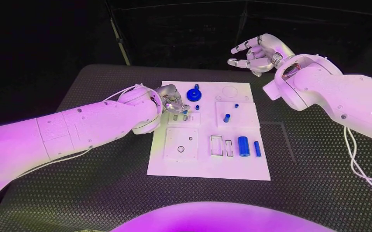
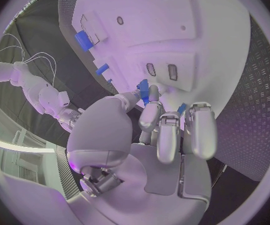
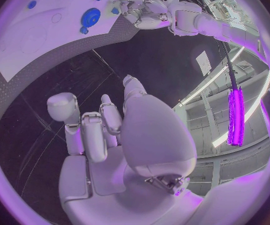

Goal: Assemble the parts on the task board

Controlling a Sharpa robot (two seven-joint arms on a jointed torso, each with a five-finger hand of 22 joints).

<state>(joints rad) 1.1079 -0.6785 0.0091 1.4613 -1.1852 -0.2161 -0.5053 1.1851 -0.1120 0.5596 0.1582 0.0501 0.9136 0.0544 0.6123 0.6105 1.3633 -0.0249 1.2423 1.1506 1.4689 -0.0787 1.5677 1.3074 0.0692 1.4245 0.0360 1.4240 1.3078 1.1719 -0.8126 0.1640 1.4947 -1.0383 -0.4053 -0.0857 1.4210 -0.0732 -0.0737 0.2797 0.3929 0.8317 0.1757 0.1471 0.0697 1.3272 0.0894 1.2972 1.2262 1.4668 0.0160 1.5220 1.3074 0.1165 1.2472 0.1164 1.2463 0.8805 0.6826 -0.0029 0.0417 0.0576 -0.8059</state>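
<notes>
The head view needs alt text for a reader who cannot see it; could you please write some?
The robot's left hand pinches a small blue part over the white task board on a black table. Its right hand hangs empty beyond the board's far edge, fingers apart. More blue parts sit on the board.

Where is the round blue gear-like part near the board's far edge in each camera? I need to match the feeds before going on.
Head view: the round blue part lies on the task board near its far edge, just beyond the left hand.
Left wrist view: I cannot pick it out there.
Right wrist view: it lies on the board close to the left hand.
Shared landmark: the left hand, beside the part in both views that show it.
</notes>
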